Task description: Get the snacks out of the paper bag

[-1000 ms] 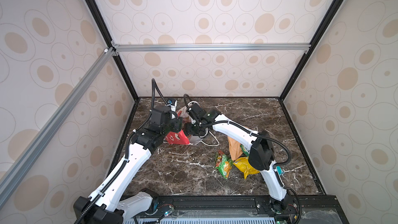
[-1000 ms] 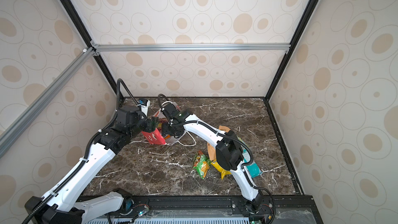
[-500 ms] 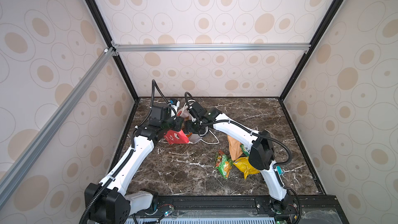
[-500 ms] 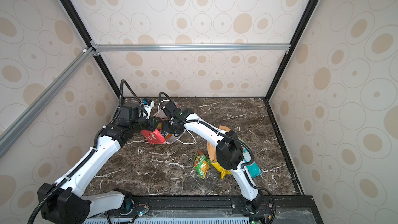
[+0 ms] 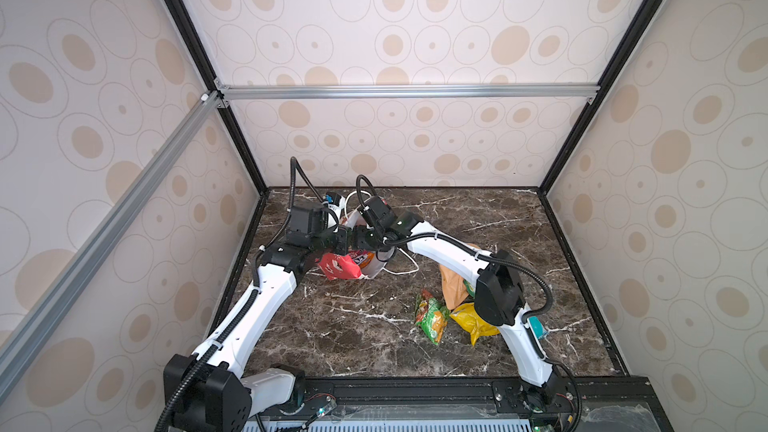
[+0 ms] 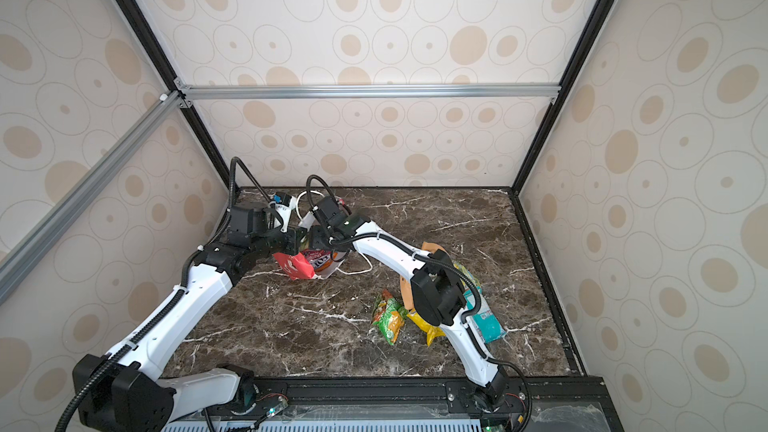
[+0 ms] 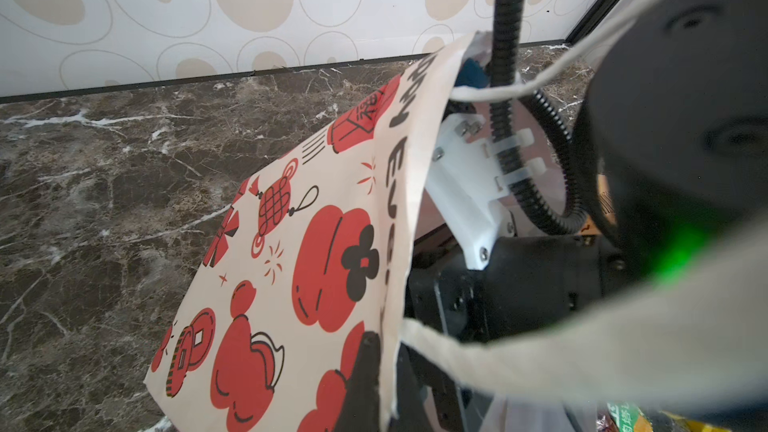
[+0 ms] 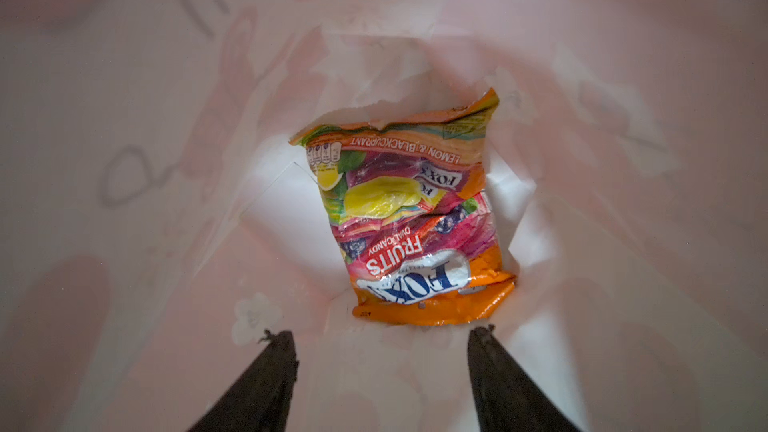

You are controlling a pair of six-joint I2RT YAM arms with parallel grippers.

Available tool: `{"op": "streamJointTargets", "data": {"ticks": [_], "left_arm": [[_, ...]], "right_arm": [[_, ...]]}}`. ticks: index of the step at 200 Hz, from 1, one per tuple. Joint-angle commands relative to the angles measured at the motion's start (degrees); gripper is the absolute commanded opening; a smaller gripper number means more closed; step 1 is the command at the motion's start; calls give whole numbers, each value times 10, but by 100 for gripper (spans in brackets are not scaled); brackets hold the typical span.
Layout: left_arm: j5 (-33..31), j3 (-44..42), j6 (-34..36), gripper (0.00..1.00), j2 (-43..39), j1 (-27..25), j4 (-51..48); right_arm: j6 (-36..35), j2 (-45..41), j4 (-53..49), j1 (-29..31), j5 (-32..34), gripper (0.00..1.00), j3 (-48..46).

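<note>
Ahead of right claw (image 8: 379, 331), orange packet (image 8: 415, 218)

My left arm (image 5: 266, 297) stretched forward from front-left base, wrist turned inward. My left gripper (image 7: 386, 380) pinched tight on paper bag (image 7: 291, 243) rim. My right arm (image 5: 440, 249) arched from raised elbow, reaching across middle. My right gripper (image 8: 379, 336) inside bag, jaws apart, gripping nothing.

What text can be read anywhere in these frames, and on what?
"FOX'S": orange packet inside the paper bag.
"FRUITS", "OVAL CANDY": same packet.
"LEMON & BLACKCURRANT": same packet.
"APPY Ev", partly hidden: paper bag's outside.
Green packet, yellow packet: print too small to read.
</note>
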Motion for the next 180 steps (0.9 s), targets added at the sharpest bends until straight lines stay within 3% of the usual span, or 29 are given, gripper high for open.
{"op": "streamJointTargets", "data": {"ticks": [1, 79, 100, 141, 180], "left_arm": [[30, 1, 1, 0, -2, -1, 5], [39, 26, -21, 0, 15, -1, 8], [64, 31, -29, 0, 19, -2, 19], [186, 17, -52, 0, 31, -1, 63], [210, 8, -77, 0, 29, -13, 84]], "right_arm": [[5, 19, 55, 2, 16, 68, -37], [11, -14, 236, 2, 51, 83, -199], [42, -1, 223, -3, 53, 85, -188], [157, 26, 193, -25, 81, 84, -166], [162, 47, 193, -26, 154, 84, -143]]}}
